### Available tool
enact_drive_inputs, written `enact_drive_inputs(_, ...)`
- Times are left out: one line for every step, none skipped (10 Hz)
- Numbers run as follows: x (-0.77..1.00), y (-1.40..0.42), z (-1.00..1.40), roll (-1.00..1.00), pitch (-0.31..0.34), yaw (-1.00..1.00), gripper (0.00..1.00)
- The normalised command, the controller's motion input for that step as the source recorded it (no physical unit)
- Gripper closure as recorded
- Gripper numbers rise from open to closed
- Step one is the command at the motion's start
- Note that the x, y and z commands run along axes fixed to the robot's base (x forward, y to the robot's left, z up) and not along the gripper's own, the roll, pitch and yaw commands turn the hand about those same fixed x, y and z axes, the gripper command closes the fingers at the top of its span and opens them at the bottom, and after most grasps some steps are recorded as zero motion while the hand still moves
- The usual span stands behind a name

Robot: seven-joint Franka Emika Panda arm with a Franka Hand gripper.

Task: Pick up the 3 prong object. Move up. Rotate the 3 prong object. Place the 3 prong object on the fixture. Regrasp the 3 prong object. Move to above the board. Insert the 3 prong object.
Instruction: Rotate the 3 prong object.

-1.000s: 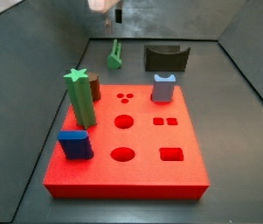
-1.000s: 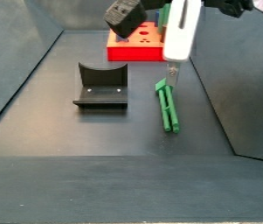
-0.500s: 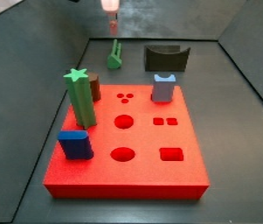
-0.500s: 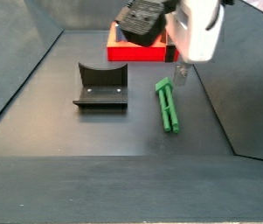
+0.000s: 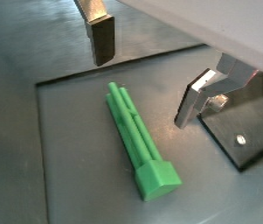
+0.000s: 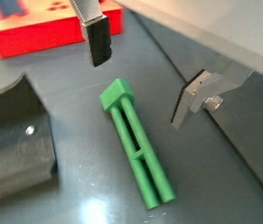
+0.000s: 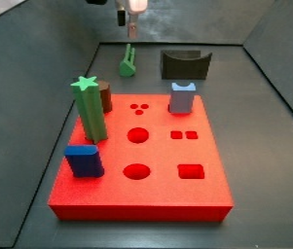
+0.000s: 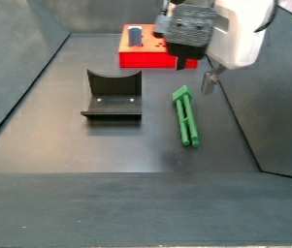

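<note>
Gripper [image 6: 145, 74] hangs above the floor, jaws apart — nothing between the silver plate fingers [image 5: 100, 37]. The long green two-rod 2 prong object [image 6: 136, 142] lies flat on the dark floor beneath, just beside the dark notched fixture [image 8: 112, 94]. Red slab board [image 7: 142, 156] sits well apart.

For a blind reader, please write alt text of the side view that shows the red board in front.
A large red rectangular board carries a green star-topped post, a blue block and a grey-blue peg. Behind it lie the slender green two-prong piece and dark notched fixture, the claw hanging above.
</note>
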Motion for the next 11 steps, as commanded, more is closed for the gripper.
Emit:
enact_drive_inputs(0.04,0.00,-0.03,0.00,-0.007,1.00,0.00)
enact_drive_inputs(0.04,0.00,-0.03,0.00,-0.007,1.00,0.00)
enact_drive_inputs(0.04,0.00,-0.03,0.00,-0.008,1.00,0.00)
enact_drive_inputs(0.04,0.00,-0.03,0.00,-0.009,1.00,0.00)
enact_drive_inputs(0.04,0.00,-0.03,0.00,-0.009,1.00,0.00)
enact_drive_inputs(0.04,0.00,-0.03,0.00,-0.010,1.00,0.00)
enact_drive_inputs(0.04,0.00,-0.03,0.00,-0.011,1.00,0.00)
enact_drive_inputs(0.04,0.00,-0.03,0.00,-0.012,1.00,0.00)
enact_drive_inputs(0.04,0.00,-0.03,0.00,-0.014,1.00,0.00)
enact_drive_inputs(0.04,0.00,-0.03,0.00,-0.016,1.00,0.00)
enact_drive_inputs(0.04,0.00,-0.03,0.00,-0.018,1.00,0.00)
